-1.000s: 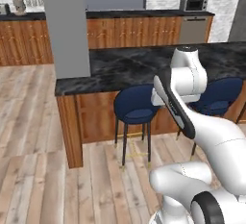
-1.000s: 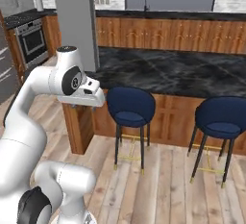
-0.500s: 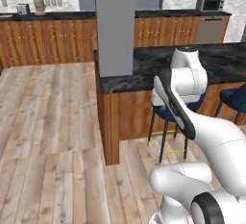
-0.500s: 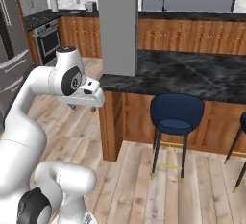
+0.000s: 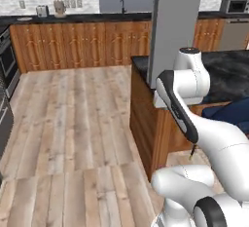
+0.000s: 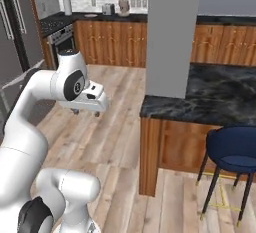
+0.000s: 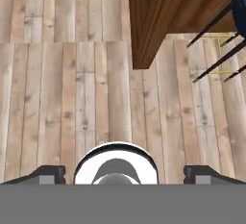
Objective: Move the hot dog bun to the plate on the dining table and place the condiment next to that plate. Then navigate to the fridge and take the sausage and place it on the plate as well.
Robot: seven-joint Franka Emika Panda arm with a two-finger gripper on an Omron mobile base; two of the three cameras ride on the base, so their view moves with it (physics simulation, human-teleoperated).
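black marble of the kitchen island point(image 6: 220, 97) ends at its near corner beside the grey pillar point(image 6: 172, 32), the steel fridge point(image 6: 12, 42) stands off to the left, and the pincer point(image 7: 122, 174) hangs wide open and empty over plank floor point(image 7: 72, 98), likely for travel

No readable text, labels, brands, numbers or signs anywhere. Counter items at 12 o'clock are too small and blurred to show any lettering.
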